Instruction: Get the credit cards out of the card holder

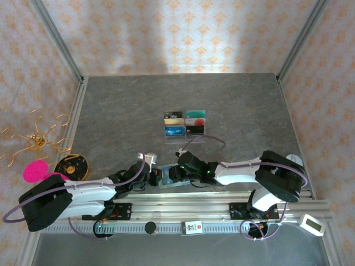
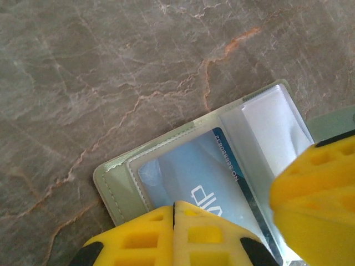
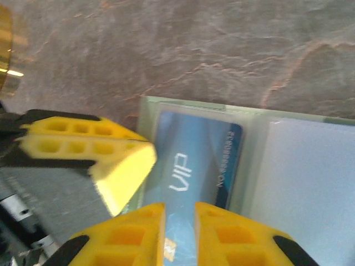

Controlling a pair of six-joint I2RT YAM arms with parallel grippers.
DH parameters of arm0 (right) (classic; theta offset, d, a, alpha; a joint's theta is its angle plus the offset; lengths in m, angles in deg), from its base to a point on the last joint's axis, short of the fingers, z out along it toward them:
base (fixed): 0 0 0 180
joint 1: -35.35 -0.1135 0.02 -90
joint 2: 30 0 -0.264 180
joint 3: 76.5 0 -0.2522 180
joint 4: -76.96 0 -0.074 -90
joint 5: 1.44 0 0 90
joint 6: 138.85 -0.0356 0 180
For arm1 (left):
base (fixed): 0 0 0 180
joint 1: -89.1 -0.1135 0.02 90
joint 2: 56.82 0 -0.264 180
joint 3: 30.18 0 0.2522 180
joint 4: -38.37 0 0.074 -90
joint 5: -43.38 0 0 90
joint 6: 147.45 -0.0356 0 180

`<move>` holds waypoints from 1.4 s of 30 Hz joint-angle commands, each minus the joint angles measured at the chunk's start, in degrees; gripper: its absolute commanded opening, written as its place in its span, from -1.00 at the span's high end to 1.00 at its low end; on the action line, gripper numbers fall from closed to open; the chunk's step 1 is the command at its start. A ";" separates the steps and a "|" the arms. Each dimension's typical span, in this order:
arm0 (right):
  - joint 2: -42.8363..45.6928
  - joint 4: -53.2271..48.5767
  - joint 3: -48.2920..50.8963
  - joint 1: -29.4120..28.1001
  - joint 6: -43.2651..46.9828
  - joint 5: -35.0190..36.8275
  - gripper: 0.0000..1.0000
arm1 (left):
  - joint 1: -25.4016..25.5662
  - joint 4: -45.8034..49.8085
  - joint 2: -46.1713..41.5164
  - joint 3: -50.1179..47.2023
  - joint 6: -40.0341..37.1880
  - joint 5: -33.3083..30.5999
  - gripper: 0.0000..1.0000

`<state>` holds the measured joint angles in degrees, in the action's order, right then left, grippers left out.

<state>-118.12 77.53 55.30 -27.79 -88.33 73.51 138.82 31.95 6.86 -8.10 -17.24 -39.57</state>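
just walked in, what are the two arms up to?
Both arms are working on the opened card holder at the near edge of the table. The left gripper is shut and down on the holder's corner, apparently pinning it. The right gripper has its jaws narrowed over the blue VIP card. It doesn't have a grip yet. The card isn't out yet.
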 commanded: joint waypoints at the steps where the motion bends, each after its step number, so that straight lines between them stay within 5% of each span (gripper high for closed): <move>1: -1.43 -1.12 -0.50 0.64 -1.30 1.11 0.63 | -0.49 -0.73 0.61 1.02 -1.79 0.51 1.00; 14: -4.57 -4.63 -2.90 0.92 -2.00 2.33 0.63 | -0.49 -2.15 2.18 0.65 -2.41 2.72 1.00; 22: -2.22 -4.03 -1.43 0.93 -3.05 4.66 1.00 | -0.49 -3.37 3.07 0.12 -2.32 3.19 1.00; 42: 7.36 0.18 8.29 0.93 -7.59 8.37 1.00 | 1.42 -8.08 0.30 3.22 -4.26 6.16 1.00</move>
<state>-111.37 76.54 62.82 -27.06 -95.59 80.07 138.93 27.27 6.66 -6.99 -21.07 -35.00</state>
